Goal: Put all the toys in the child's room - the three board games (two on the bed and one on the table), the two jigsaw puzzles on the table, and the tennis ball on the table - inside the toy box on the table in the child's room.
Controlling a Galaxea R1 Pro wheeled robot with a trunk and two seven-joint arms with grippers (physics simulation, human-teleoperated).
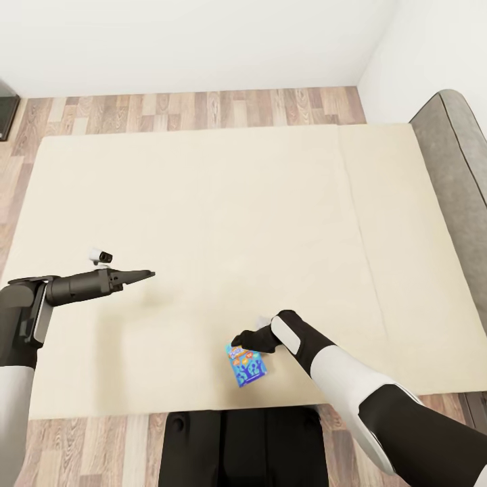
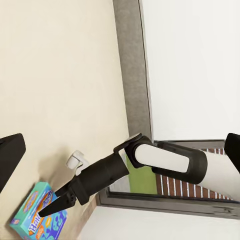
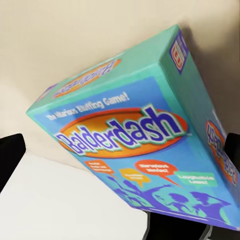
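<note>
One board game (image 1: pixel 245 364), a bright blue box with orange "Balderdash" print (image 3: pixel 130 135), lies flat on the beige mattress of the bed (image 1: pixel 203 203) near its front edge. My right gripper (image 1: pixel 235 340) hovers just over the box's far end, open, with its fingers (image 3: pixel 10 160) spread to either side of the box. The left wrist view shows this gripper (image 2: pixel 52 206) tipped down at the box (image 2: pixel 35 215). My left gripper (image 1: pixel 145 274) hangs open above bare mattress to the left, holding nothing. The toy box, table, puzzles and tennis ball are out of view.
A grey headboard (image 1: pixel 453 169) runs along the bed's right side. Wood plank floor (image 1: pixel 203 108) lies beyond the bed, below a white wall. A dark object (image 1: pixel 7 108) stands at the far left. My dark base (image 1: pixel 243 446) sits against the bed's front edge.
</note>
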